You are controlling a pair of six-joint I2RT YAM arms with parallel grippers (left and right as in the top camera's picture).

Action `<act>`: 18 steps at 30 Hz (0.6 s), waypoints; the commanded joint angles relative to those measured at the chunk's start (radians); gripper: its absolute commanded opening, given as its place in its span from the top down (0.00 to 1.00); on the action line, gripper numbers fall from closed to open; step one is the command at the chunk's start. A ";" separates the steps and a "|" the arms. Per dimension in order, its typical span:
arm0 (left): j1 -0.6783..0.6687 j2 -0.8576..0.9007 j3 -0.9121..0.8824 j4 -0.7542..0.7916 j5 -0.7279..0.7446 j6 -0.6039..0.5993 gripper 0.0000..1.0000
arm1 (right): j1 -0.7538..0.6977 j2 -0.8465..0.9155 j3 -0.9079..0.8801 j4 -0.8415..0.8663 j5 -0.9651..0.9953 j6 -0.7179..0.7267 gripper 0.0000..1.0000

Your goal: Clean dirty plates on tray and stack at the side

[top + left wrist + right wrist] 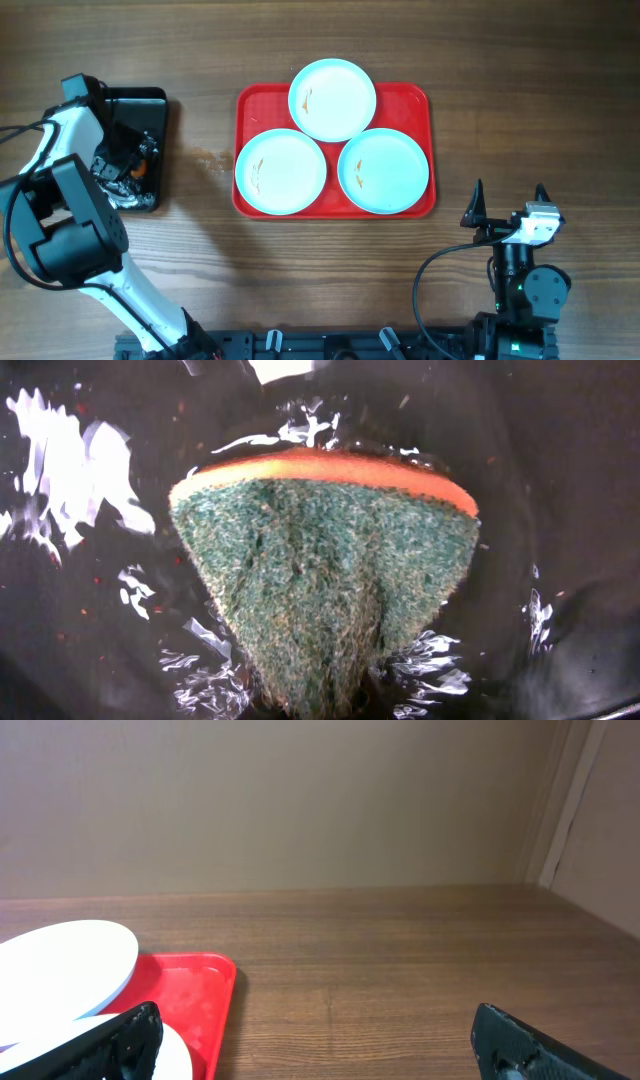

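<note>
Left gripper: jaws together, clamped on the green-faced, orange-backed scouring sponge, which is pinched into a wedge. The gripper sits low inside the small black rectangular tray.
Right gripper: fingers wide apart, holding nothing, over the brown wooden table.
Task things: the large red rectangular plastic tray lies well to the right of your left gripper, and slightly ahead and well to the left of the right one.
Step in hand (judged): sponge secured; no plate has been wiped yet.
Doing it well: lift straight up before you swing right, so the sponge clears the black rim. Land the green face flat on a smear. Bring the right gripper in to steady the plate's rim while you scrub.
Count, plates: three round pale blue-white shallow plates, far, left and right. Each shows small orange smears.
Count, other: one sponge, one red tray, one black tray.
</note>
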 commanded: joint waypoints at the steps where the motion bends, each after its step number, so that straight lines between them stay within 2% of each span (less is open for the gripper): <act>1: 0.002 0.018 0.005 -0.005 0.029 0.000 0.89 | -0.005 0.001 -0.002 0.002 0.011 0.002 0.00; 2: 0.002 0.018 0.005 -0.005 0.029 0.000 0.60 | -0.005 0.001 -0.002 0.002 0.011 0.002 0.00; 3: 0.002 0.018 0.005 -0.003 0.029 0.000 0.11 | -0.005 0.001 -0.002 0.002 0.011 0.002 0.00; 4: 0.002 0.018 0.005 0.002 0.029 0.000 0.00 | -0.005 0.001 -0.002 0.002 0.011 0.002 0.00; 14: 0.002 0.019 0.005 0.057 -0.002 0.001 0.00 | -0.005 0.001 -0.002 0.002 0.011 0.002 0.00; 16: 0.002 0.019 0.005 0.061 -0.002 0.001 0.12 | -0.005 0.001 -0.002 0.002 0.011 0.002 0.00; 18: 0.002 0.019 0.005 0.061 -0.002 0.001 0.40 | -0.005 0.001 -0.002 0.002 0.011 0.002 0.00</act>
